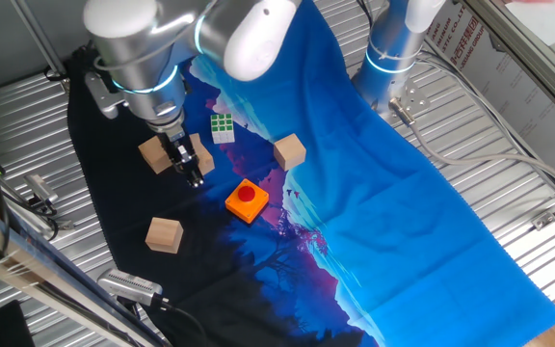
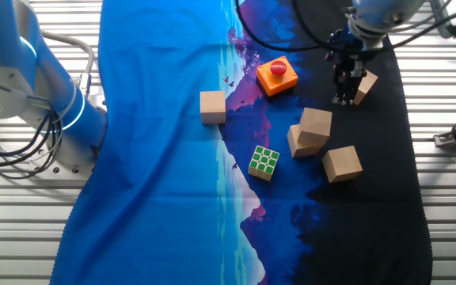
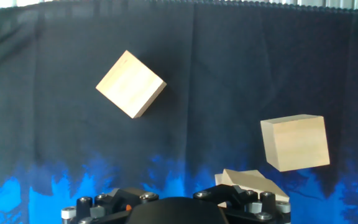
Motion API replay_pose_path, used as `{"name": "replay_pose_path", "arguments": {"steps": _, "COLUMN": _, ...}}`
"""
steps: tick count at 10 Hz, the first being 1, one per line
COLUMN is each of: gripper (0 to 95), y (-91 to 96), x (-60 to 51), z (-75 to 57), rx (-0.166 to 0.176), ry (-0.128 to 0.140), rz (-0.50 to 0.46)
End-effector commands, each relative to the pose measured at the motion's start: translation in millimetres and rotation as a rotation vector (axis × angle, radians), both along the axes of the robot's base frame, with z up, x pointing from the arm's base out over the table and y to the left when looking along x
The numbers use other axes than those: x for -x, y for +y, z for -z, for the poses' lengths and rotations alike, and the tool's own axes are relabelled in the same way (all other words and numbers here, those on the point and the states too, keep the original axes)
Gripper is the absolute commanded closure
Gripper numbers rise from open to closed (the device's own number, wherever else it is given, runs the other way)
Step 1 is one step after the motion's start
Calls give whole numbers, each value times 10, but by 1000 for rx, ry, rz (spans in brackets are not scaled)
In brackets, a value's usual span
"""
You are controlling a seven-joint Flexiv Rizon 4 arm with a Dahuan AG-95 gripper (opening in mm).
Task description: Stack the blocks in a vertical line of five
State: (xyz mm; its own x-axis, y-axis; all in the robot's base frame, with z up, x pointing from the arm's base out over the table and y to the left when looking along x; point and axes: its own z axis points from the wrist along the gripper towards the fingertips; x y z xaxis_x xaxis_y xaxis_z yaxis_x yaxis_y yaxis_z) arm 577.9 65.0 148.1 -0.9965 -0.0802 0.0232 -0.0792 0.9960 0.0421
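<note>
Presently hovering with gripper low over dark cloth; jaw state unclear, nothing visibly held. Two blocks already stacked askew, three others scattered singly, presumably awaiting pickup.

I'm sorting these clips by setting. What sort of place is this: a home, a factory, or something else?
Most likely a robotics lab bench. A ribbed metal table is draped with a printed blue-and-black cloth, a second arm's base stands beside it, and practice props lie about: wooden blocks and a puzzle cube.
</note>
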Motion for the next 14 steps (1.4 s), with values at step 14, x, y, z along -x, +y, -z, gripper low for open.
{"name": "replay_pose_path", "arguments": {"steps": 14, "gripper": 0, "y": 35, "x": 4, "z": -24, "rx": 5, "ry": 40, "rz": -15}}
